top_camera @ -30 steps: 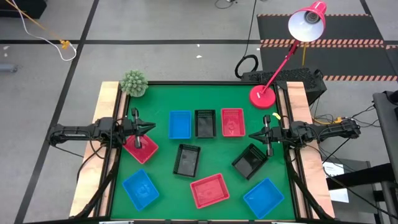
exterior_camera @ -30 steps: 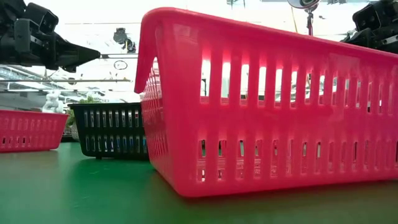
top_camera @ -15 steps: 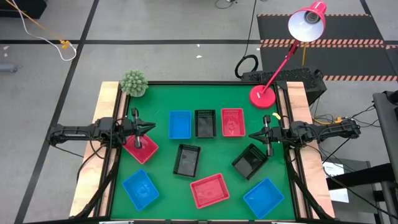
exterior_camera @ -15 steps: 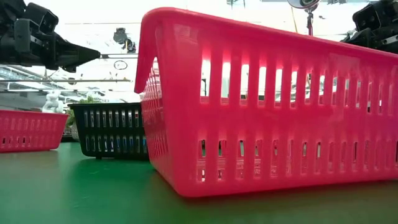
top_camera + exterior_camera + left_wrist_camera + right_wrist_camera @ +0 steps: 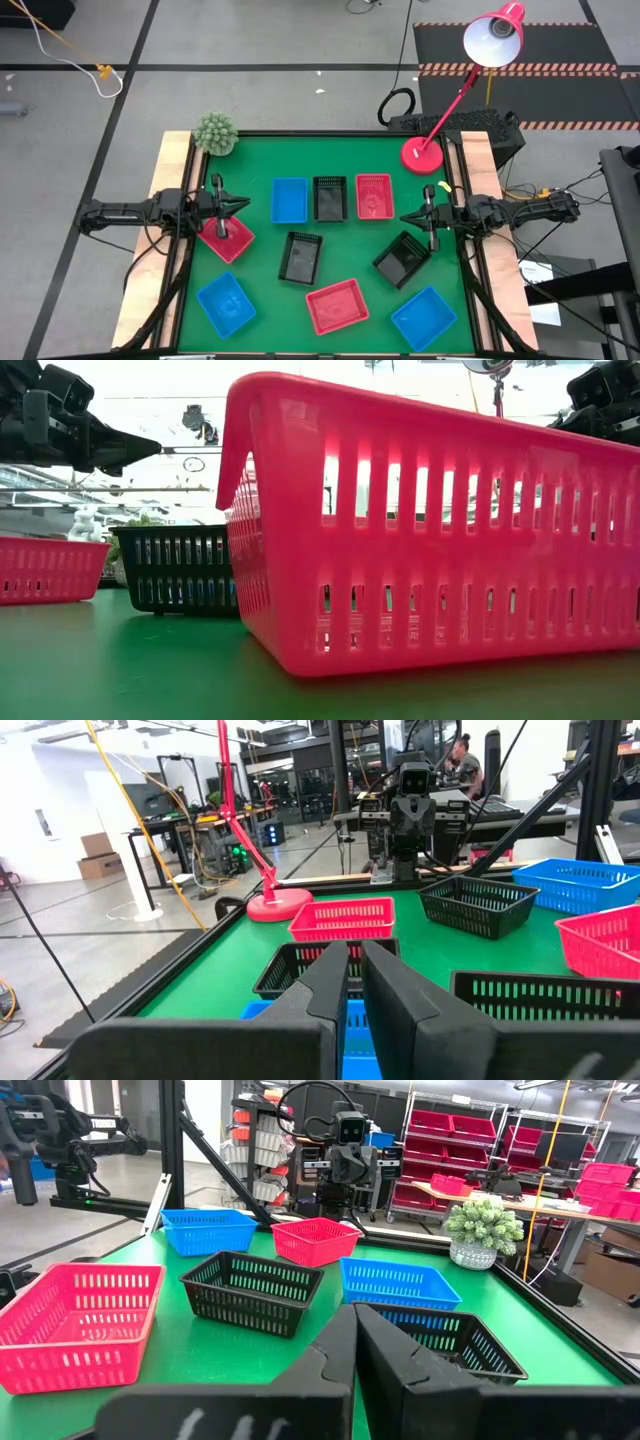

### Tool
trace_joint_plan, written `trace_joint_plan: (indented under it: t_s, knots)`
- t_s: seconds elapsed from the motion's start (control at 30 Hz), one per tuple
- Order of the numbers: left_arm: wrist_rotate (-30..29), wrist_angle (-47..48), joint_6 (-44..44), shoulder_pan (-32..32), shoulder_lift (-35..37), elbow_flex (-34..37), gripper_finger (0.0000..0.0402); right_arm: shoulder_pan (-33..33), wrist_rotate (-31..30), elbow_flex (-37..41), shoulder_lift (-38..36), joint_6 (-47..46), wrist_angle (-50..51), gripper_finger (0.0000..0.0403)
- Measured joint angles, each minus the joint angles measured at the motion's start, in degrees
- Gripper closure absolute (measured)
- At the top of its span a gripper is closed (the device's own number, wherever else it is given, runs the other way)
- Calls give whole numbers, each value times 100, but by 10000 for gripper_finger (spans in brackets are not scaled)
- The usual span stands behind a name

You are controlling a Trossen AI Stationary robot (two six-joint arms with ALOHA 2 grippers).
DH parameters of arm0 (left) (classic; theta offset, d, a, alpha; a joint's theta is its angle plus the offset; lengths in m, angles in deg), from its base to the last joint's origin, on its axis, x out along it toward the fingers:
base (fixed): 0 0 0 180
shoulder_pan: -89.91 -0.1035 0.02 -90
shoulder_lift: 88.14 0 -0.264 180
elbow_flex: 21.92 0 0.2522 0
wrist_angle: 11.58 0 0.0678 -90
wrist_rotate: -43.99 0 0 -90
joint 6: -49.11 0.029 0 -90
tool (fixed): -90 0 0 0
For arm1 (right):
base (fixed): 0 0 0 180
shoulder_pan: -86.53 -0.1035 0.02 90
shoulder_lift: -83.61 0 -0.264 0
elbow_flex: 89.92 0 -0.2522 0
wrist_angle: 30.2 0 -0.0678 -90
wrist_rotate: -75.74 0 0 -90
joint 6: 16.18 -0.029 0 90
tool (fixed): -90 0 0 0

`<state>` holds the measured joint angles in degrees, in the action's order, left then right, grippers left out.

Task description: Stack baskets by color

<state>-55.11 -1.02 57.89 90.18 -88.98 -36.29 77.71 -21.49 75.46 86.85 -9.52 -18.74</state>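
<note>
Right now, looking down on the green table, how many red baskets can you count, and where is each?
3. One red basket sits in the back row beside the black one, one lies under the left gripper, one lies front centre. None looks hidden.

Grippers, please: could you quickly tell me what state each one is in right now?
Left gripper: jaws closed, holding nothing, above the left table edge.
Right gripper: jaws closed, holding nothing, above the right table edge.
</note>
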Motion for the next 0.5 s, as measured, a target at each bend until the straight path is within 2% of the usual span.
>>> trace_joint_plan:
  t_s: [0.5]
  knots:
    - [1,2,0,1,-1,0,364,0,-7,-1,0,3,-78,403]
